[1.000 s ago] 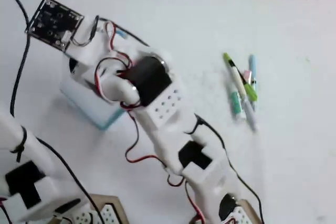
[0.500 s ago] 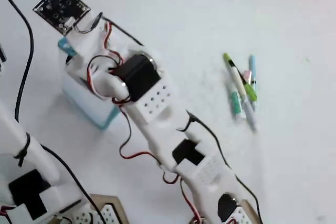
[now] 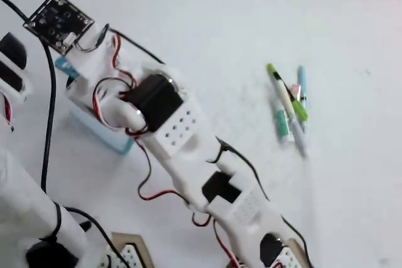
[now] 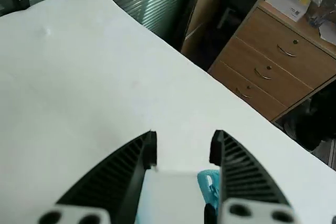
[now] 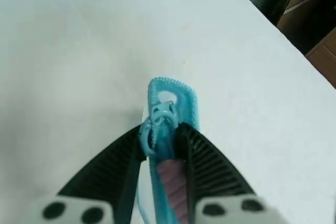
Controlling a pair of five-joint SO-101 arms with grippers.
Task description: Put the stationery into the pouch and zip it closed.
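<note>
Right gripper pinched on zip pull; left gripper sits jaws apart short of pouch, so clamp first, then pull straight along it.

White printed arm segments with perforated plates, boxy black servo motor — red and black cables looping alongside, square black camera board, left claw and right claw alike with black ribbed fingers, white screw-holed mounts
</note>
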